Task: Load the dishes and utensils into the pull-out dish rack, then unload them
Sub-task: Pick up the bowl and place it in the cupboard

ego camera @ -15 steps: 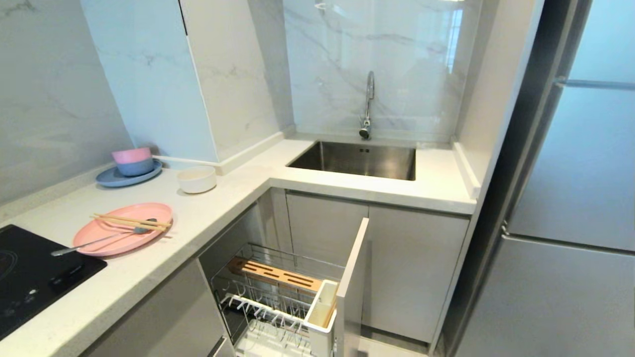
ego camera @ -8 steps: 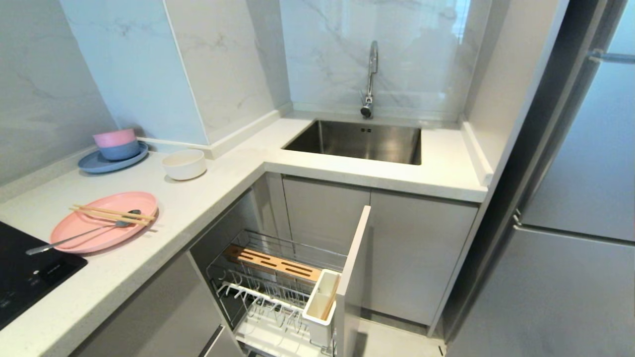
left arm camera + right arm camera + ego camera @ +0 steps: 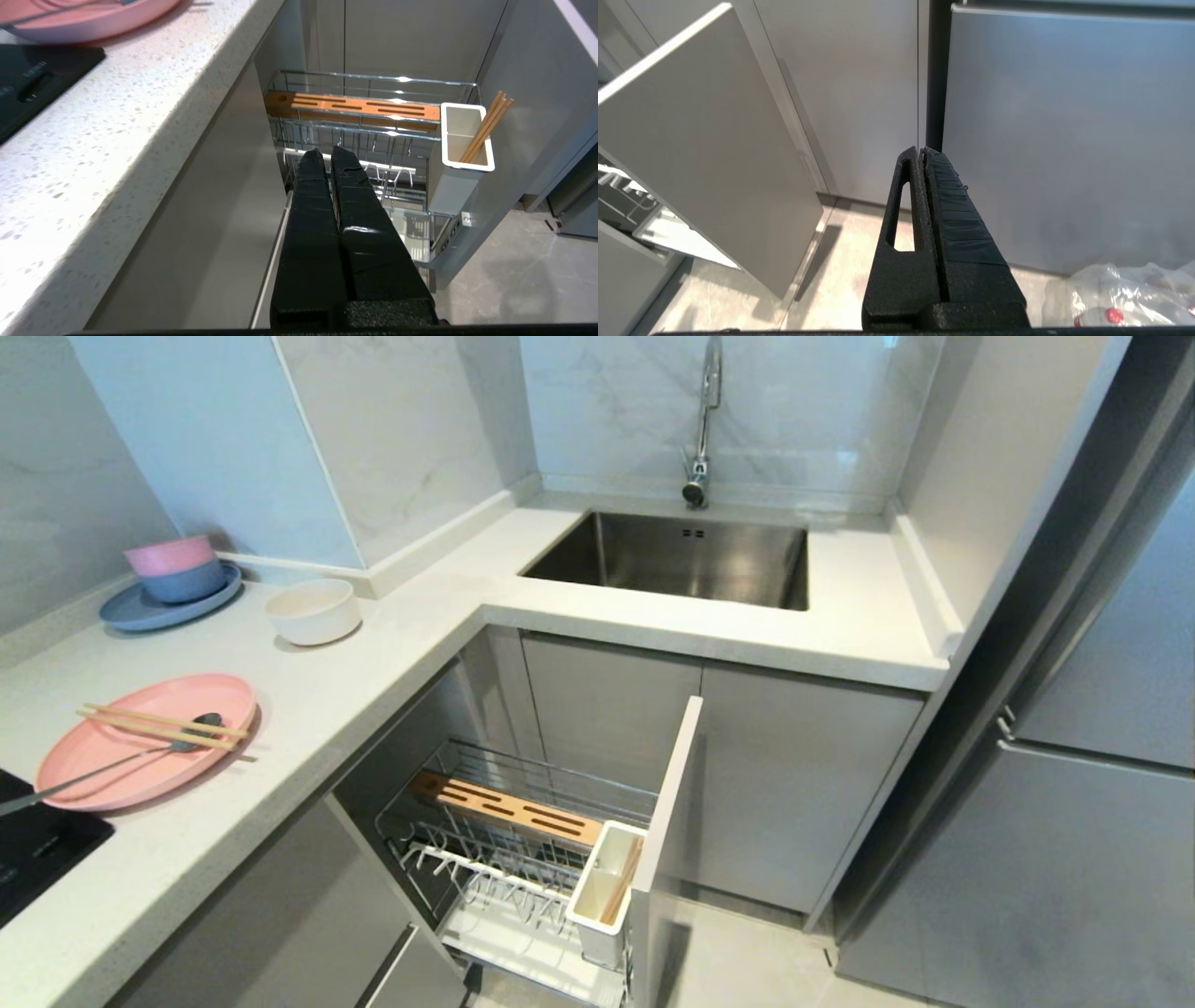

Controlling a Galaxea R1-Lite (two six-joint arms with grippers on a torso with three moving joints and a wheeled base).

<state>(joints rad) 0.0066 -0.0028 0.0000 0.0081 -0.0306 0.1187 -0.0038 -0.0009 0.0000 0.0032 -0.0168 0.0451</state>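
Now the pull-out dish rack (image 3: 523, 859) stands open under the counter (image 3: 355, 700). On that counter the pink plate (image 3: 140, 751) carries chopsticks (image 3: 159, 726) and spoon (image 3: 112, 765), the cream bowl (image 3: 313, 611) farther back. Left hand (image 3: 329, 156) and right hand (image 3: 920, 154) are both closed, empty.

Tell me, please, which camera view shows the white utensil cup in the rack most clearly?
The left wrist view: the utensil cup appears close, with its rim and the chopsticks inside it plainly seen. The head view shows the cup smaller, from above. The right wrist view does not show it.
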